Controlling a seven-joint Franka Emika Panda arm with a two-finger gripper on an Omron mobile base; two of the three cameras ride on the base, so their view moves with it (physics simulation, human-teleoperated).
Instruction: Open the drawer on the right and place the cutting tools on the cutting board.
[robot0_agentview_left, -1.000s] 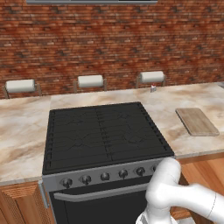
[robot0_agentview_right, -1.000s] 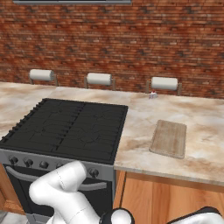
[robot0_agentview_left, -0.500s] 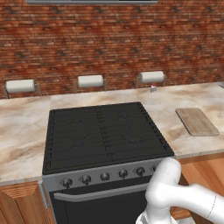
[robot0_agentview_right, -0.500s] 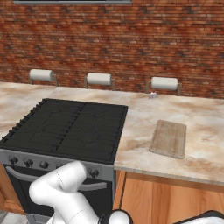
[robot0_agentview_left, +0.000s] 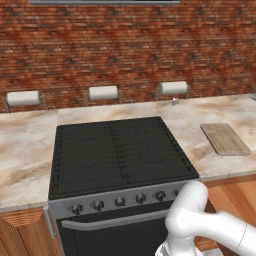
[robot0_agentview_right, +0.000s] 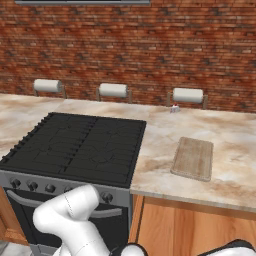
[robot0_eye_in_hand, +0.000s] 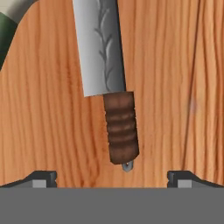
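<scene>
Nothing but the arm has shifted in either base view since the earlier frames; its wrist is now slightly lower. Left base view: cutting board (robot0_agentview_left: 225, 139) lies bare on the counter (robot0_agentview_left: 25, 150) right of the stove (robot0_agentview_left: 117, 155). Right base view: same board (robot0_agentview_right: 193, 158), well apart from three paper-towel rolls (robot0_agentview_right: 113, 90) at the brick wall. Hand view: gripper (robot0_eye_in_hand: 112, 178) spread wide, gripping nothing, straddling the brown ribbed handle of a grey-bladed knife (robot0_eye_in_hand: 109, 78) lying on the orange wood drawer (robot0_eye_in_hand: 175, 87) floor; a green-and-pale item (robot0_eye_in_hand: 11, 19) sits at top left.
</scene>
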